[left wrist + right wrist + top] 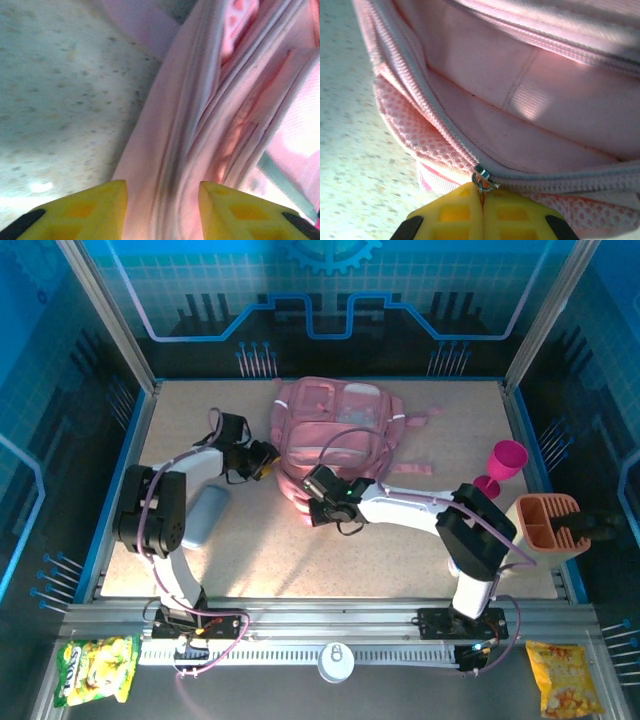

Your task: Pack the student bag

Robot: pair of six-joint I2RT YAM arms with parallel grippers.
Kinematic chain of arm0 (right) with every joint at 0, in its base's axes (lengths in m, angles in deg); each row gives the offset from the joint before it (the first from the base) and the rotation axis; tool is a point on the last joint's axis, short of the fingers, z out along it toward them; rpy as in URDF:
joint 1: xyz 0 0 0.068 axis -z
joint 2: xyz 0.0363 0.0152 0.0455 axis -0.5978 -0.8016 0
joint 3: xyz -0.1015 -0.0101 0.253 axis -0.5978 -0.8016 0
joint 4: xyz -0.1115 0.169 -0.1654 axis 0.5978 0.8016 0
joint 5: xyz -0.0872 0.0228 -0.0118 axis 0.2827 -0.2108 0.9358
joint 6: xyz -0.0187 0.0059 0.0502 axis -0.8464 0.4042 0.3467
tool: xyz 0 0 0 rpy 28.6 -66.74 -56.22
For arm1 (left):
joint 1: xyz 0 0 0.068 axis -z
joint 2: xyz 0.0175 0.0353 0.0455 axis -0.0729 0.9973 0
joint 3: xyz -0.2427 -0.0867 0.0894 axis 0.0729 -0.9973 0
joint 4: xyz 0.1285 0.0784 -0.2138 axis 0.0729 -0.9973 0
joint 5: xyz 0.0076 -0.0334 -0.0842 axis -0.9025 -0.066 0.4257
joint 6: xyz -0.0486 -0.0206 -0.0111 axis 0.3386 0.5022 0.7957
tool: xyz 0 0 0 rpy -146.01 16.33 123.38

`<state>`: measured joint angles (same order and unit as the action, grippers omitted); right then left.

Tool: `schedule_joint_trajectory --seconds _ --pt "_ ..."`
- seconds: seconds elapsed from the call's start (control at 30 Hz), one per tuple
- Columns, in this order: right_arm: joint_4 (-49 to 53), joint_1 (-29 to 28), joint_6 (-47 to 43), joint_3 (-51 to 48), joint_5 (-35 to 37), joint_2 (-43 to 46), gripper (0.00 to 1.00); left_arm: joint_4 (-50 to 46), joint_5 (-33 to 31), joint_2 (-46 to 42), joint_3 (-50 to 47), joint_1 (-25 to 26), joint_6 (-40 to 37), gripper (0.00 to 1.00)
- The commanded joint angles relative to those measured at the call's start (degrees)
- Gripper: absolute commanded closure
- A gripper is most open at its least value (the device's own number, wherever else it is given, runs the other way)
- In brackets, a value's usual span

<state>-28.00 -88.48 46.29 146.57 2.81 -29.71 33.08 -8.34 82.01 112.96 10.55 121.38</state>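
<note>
The pink student bag [335, 435] lies at the back middle of the table. My left gripper [268, 455] is at the bag's left side. In the left wrist view its yellow fingers [95, 210] stand apart, open, with folds of the bag's pink side [200, 125] just beyond them. My right gripper [318, 485] is at the bag's near left corner. It is shut [482, 192] on the pull of a metal zip slider [482, 176]. The zip is parted to the left of the slider, showing pink lining [520, 90].
A grey-blue pouch [207, 515] lies beside the left arm. A magenta goblet cup [503, 465] and a salmon slotted holder [548, 523] stand at the right. Snack packets [97, 668] [565, 678] lie off the table's front corners.
</note>
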Motion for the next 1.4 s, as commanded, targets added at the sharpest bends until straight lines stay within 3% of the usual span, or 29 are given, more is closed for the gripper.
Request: schedule_joint_trajectory --seconds 0.0,0.27,0.4,0.7,0.8,1.13,1.37 --pt "-4.0 -0.79 -0.27 4.08 -5.72 -2.75 1.0 -3.89 -2.64 -7.23 -3.66 -0.53 -1.79 0.47" --pt "-5.46 -0.79 -0.18 4.14 -7.59 -3.97 1.0 -7.51 -5.36 -14.13 -7.83 5.48 -0.18 0.36" --pt "-5.55 -0.71 -0.09 2.7 -6.47 -2.67 1.0 -8.56 -9.03 -12.13 -6.69 8.61 1.16 0.37" --pt "-4.94 -0.7 0.23 1.93 -5.62 -2.25 1.0 -8.42 -8.66 -5.48 -3.03 10.42 1.57 0.4" --pt "-3.88 -0.79 0.24 1.73 -4.13 -1.97 1.0 -8.89 -9.32 -4.1 -2.81 10.42 1.19 0.45" --pt "6.67 -0.31 -3.34 -2.98 10.7 4.56 1.0 -10.11 -12.04 -4.22 -1.62 10.15 -1.24 0.86" --pt "11.02 3.65 -4.98 -6.85 16.35 11.59 1.0 -11.38 -12.15 -7.58 -1.36 9.03 -2.66 1.0"
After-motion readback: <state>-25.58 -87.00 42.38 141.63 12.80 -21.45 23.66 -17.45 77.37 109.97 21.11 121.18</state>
